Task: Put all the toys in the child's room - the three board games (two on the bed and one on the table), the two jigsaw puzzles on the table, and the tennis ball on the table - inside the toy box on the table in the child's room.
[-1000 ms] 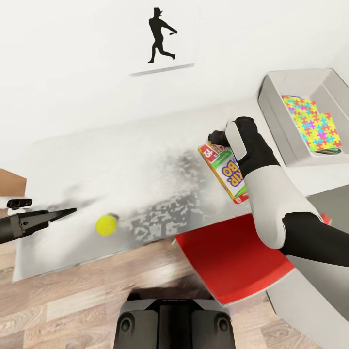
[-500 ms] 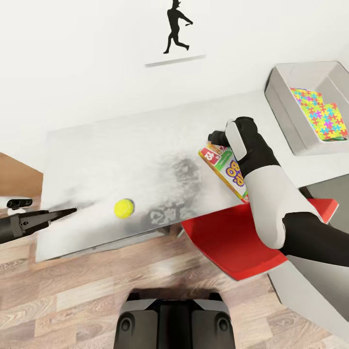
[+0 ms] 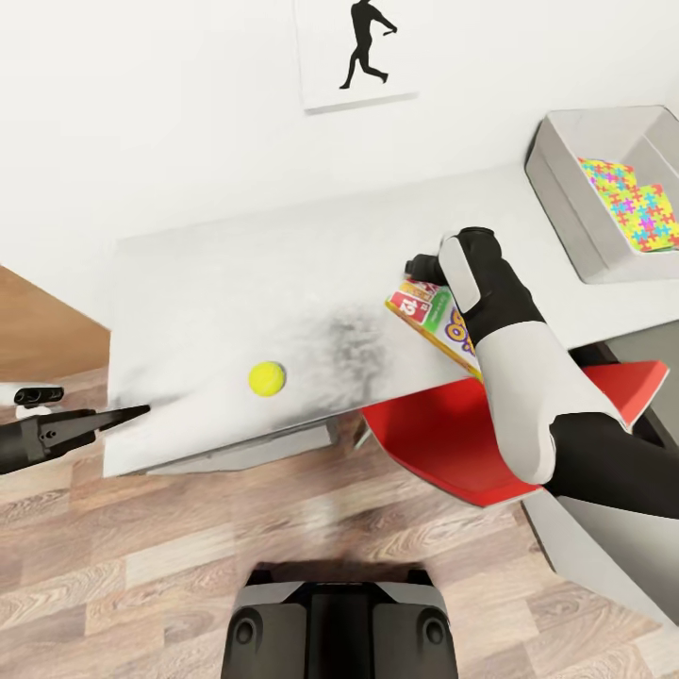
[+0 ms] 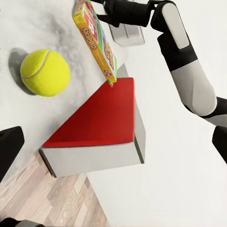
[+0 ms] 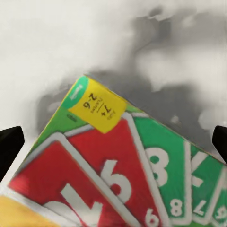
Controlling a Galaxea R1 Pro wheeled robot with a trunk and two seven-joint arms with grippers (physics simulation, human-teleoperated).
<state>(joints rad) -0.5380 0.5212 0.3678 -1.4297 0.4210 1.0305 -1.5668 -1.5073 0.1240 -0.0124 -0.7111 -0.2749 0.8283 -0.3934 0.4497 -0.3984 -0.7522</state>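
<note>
Right gripper (image 3: 426,272) is clamped on the green-white board game (image 3: 437,315), carried above the table (image 3: 236,273). The toy box (image 3: 566,203) lies at two o'clock from it, holding jigsaw puzzles (image 3: 634,203). Left gripper (image 3: 123,414) appears open and empty.

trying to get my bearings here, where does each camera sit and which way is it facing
Head view: high on the robot, looking down over the table; both arms and the base show.
Left wrist view: on the left arm, looking along the table edge at the tennis ball and the red chair; the right arm shows.
Right wrist view: on the right arm, close over the board game; dark fingers at both edges.
Shared: all three see the board game.
</note>
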